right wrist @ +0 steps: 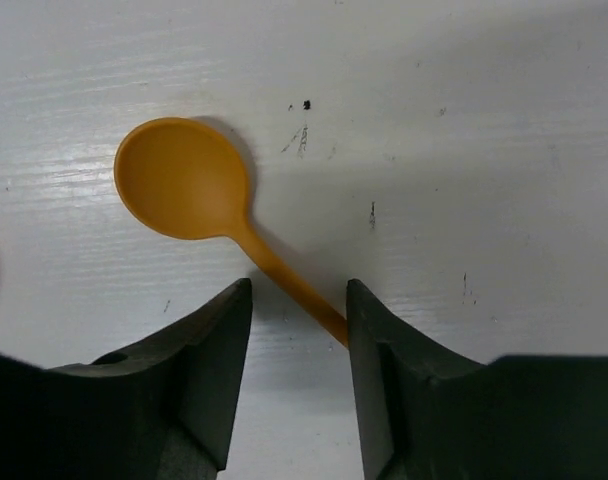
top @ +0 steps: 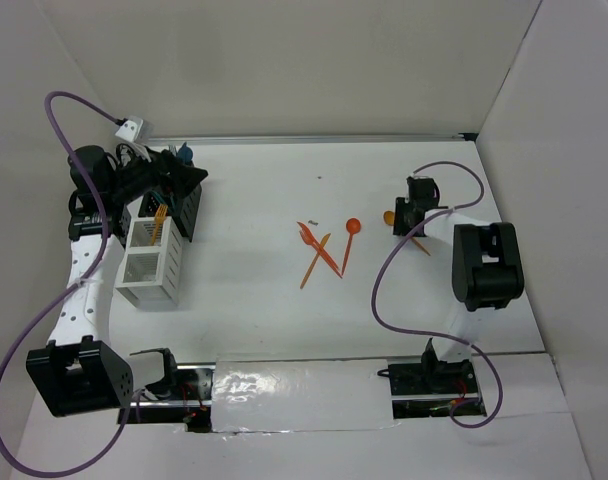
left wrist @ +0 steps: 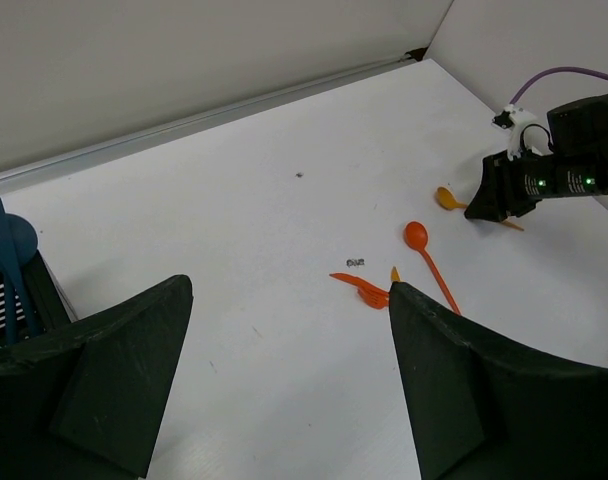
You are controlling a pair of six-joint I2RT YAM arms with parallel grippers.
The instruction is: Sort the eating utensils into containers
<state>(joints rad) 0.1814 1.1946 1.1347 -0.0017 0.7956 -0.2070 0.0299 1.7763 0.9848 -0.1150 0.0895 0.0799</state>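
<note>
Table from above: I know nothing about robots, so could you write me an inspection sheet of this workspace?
Surface: white table, faintly scuffed.
Job's things: orange spoon beneath the right gripper; red spoon and crossed orange pieces mid-table; white bins holding one fork; black bin holding blue utensils.
Clutter: tiny dark specks.
Grippers: left gripper open, empty, by the bins; right gripper open, straddling the orange spoon's handle.
Cables: purple cables loop along both arms.
Surroundings: white walls, metal rail at the far edge.

Two loose spoons [top: 352, 226] [right wrist: 184, 180], one loose fork [top: 306, 234], two more orange utensils [top: 314, 266] (kind unclear).
</note>
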